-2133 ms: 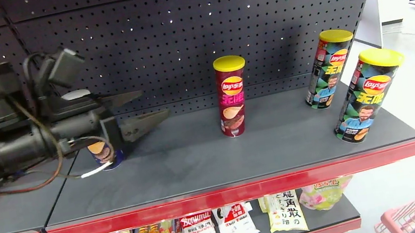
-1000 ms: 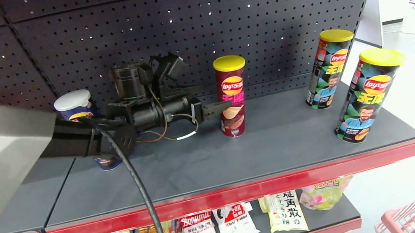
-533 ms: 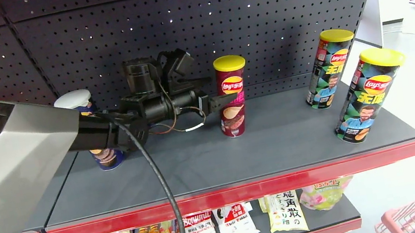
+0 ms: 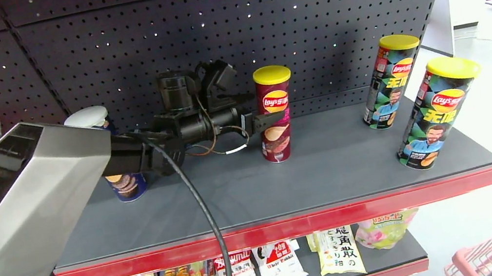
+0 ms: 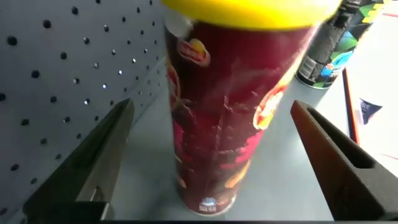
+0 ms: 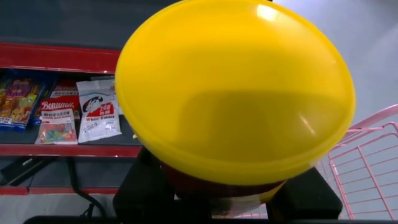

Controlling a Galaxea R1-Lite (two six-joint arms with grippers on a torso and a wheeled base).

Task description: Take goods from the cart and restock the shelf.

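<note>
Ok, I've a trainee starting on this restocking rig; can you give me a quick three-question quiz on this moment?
1. True or false: the left pincer is shut on the maroon can.
2. How many yellow-lidded cans stand on the grey shelf?
3. The right pincer holds: A) a snack bag B) a can with a yellow lid C) nothing.
Key: 1 false, its fingers stand open on either side of the can; 2 three; 3 B.
</note>
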